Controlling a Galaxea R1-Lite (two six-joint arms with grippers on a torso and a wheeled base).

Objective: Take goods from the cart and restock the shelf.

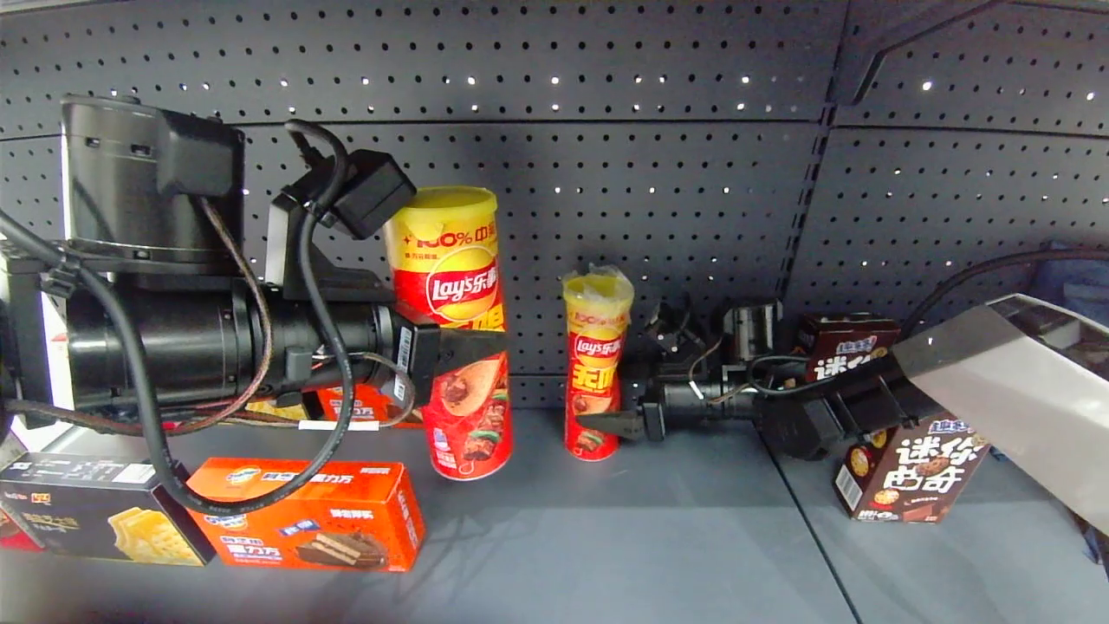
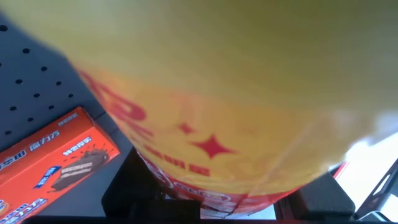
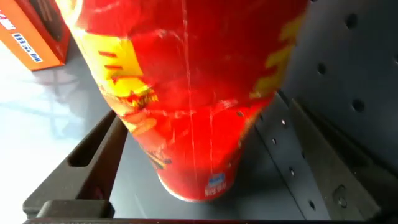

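There is a dark grey shelf (image 1: 658,537) with a wall full of little holes (image 1: 658,199) behind it. A big chips can (image 1: 446,260), yellow on top and red below, stands upright on the shelf a bit left of the middle. The left gripper (image 1: 463,347) comes in from the left and its black fingers (image 2: 134,186) are closed around the middle of the big chips can, one on each side. Just to the right, a small chips can (image 1: 596,347) in the same colours stands upright on the shelf too, a little farther back, with a gap between the two cans. The right gripper (image 1: 606,423) comes in from the right, low down, and its open fingers (image 3: 87,162) are around the small chips can near its bottom, not holding it yet, one on each side. On the near left of the shelf an orange box (image 1: 312,516) lies flat, and a black box (image 1: 95,507) with yellow wafers on it lies right next to it, farther left. On the right a brown cookie box (image 1: 910,468) stands tilted, under the right arm, and another brown box (image 1: 845,342) stands behind it, close to the wall
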